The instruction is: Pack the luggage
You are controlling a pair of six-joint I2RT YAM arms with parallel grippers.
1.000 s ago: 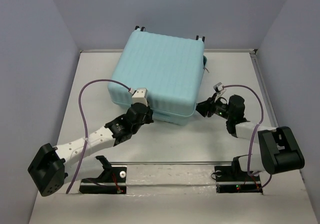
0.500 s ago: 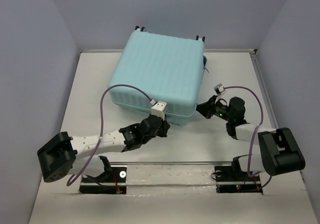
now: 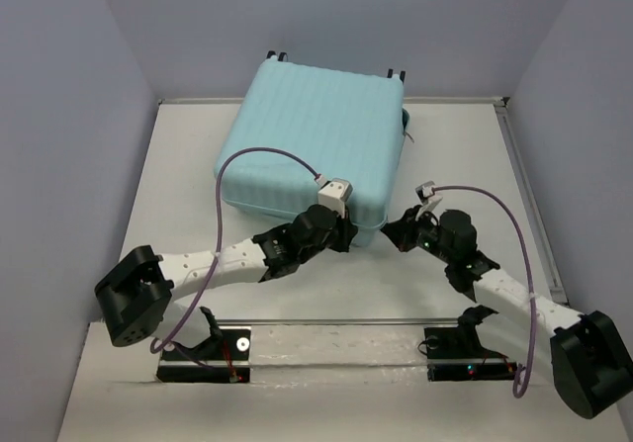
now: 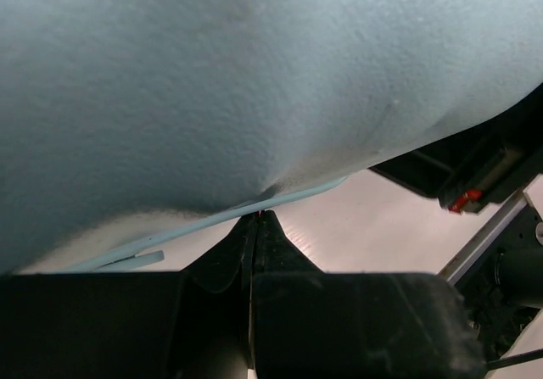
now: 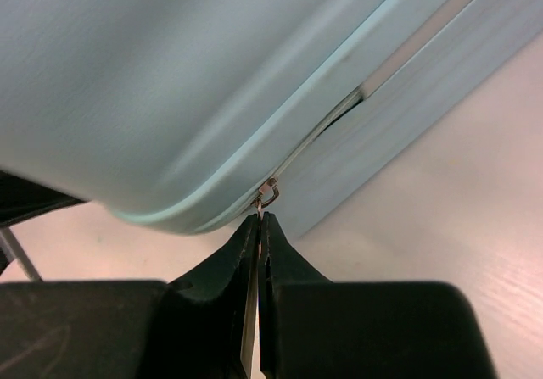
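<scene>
The luggage (image 3: 312, 135), a pale mint-blue ribbed hard-shell suitcase, lies flat and closed at the back middle of the table. My left gripper (image 3: 346, 236) is shut, its tip against the piping of the suitcase's near edge (image 4: 212, 82), close to the near right corner; the left wrist view (image 4: 257, 218) shows nothing clear between the jaws. My right gripper (image 3: 392, 230) is at that same corner, shut on the metal zipper pull (image 5: 269, 194) where the zip seam of the shell (image 5: 170, 74) still gapes a little. The jaws (image 5: 259, 220) pinch the pull's tab.
Black wheels (image 3: 278, 57) stick out at the suitcase's far edge. Grey walls close in the table on the left, the back and the right. A metal rail (image 3: 336, 321) runs along the near edge by the arm bases. The right arm (image 4: 475, 167) shows close beside my left gripper.
My left gripper has slid right along the suitcase's near edge to its right corner. My right gripper has shut on the zipper pull and moved a little nearer.
</scene>
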